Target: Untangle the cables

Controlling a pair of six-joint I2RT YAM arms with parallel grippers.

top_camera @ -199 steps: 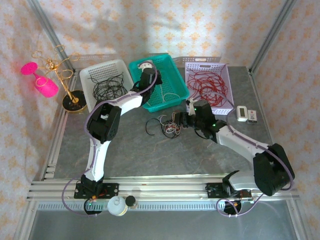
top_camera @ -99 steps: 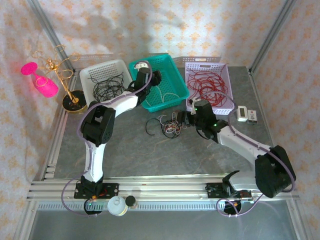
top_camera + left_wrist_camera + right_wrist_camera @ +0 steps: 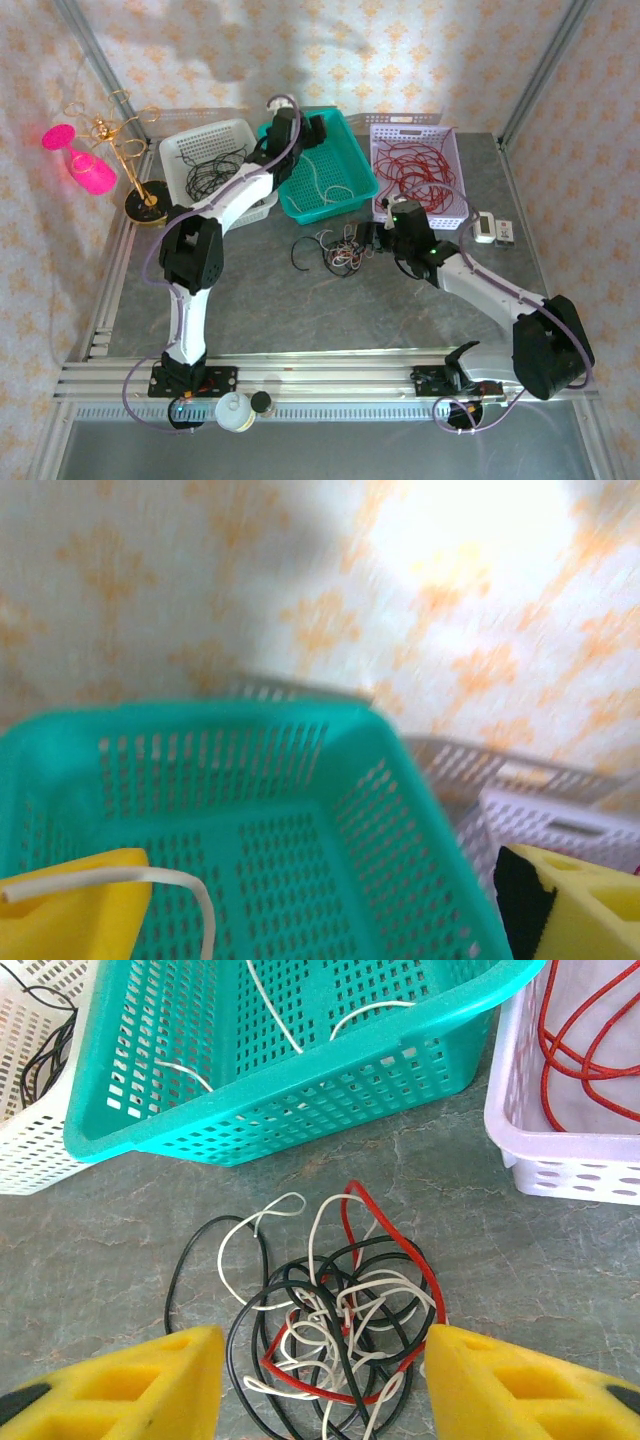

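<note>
On the bench (image 3: 120, 1250) just before the teal basket (image 3: 300, 1090), the clump of cables (image 3: 335, 1330) sits below and beyond the open right fingers (image 3: 367, 240), the nearer arm; the left fingers (image 3: 312, 132), spread open, hang well apart over the basket, a white strand (image 3: 150, 875) draped on one

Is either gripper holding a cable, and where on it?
Nothing is gripped. The left gripper is open, a white cable merely draped over one finger; the right gripper stands open above and short of the tangled clump.
</note>
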